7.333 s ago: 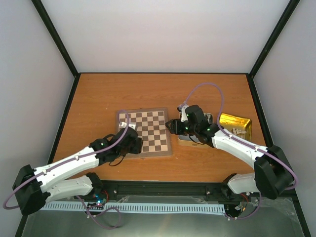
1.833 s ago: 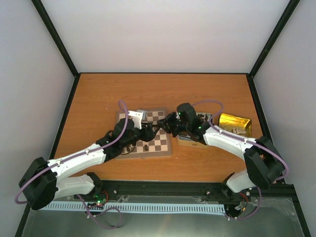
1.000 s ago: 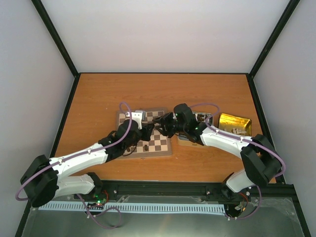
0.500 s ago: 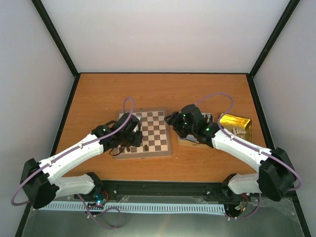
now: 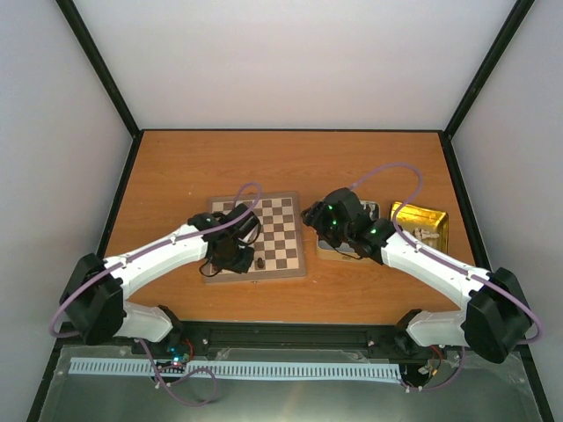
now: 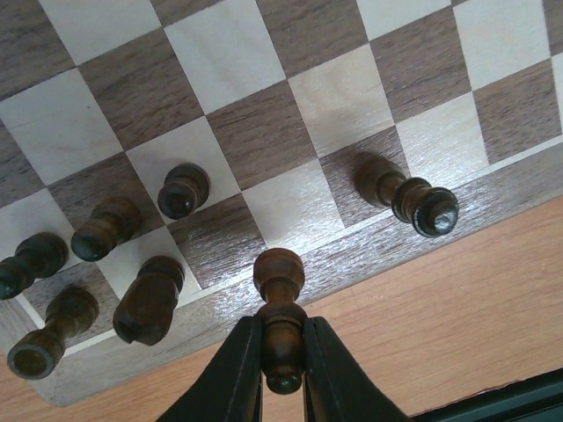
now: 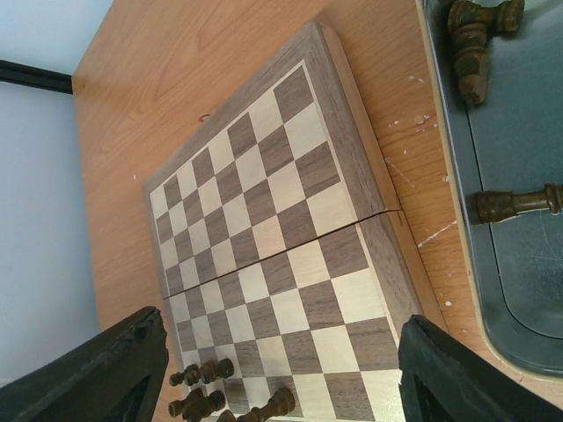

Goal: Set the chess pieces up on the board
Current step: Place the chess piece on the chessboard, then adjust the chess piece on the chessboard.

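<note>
The left gripper is clamping one dark piece around its middle and holding it over the near border of the board, toward the near-left corner; I cannot tell whether it is touching the wood. The piece is looking light, hard and smooth, with a narrow foot, so it is likely to tip or roll; the waist under the head is probably the safest hold, with a gentle upright release. Six other dark pieces are sitting on the near squares, five bunched at the left and one apart to the right. The right gripper is hanging wide apart and empty between the board and the silver tin, which is showing at least three dark pieces; both are lying on the counter.
</note>
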Tool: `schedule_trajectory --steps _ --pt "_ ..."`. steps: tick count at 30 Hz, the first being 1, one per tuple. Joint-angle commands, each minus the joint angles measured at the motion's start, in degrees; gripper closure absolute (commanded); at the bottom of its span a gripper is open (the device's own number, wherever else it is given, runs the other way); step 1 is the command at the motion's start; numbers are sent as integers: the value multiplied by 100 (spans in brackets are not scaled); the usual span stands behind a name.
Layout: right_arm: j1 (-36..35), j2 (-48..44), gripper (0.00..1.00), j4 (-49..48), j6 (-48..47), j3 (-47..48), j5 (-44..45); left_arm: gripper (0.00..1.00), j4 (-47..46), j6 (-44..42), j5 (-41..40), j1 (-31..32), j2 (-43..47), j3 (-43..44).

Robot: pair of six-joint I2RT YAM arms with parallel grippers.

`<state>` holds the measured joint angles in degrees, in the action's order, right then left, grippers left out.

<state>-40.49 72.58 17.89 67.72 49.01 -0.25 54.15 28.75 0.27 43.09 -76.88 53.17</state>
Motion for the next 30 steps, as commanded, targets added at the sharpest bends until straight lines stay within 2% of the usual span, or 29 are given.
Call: schedule_trajectory --steps 1,7,12,17,20,23,30 --pt "50 46 28 39 -89 -63 112 88 60 -274 97 -58 -123 63" --pt "57 10 28 13 -99 -129 124 83 -43 -357 -19 -99 -422 3" --pt "76 -33 28 -11 -84 -202 105 65 -155 -340 13 -107 -435 111" --pt "87 -69 28 -14 -73 -271 94 63 -326 -84 -139 -108 -225 119" --pt "89 -68 28 -21 -74 -310 95 57 -461 126 -258 -108 -66 28" --pt "94 -60 28 -29 -64 -338 93 58 -674 361 -390 -108 115 -166" --pt "94 -44 28 -48 -31 -392 69 67 -906 535 -331 -108 61 -469"
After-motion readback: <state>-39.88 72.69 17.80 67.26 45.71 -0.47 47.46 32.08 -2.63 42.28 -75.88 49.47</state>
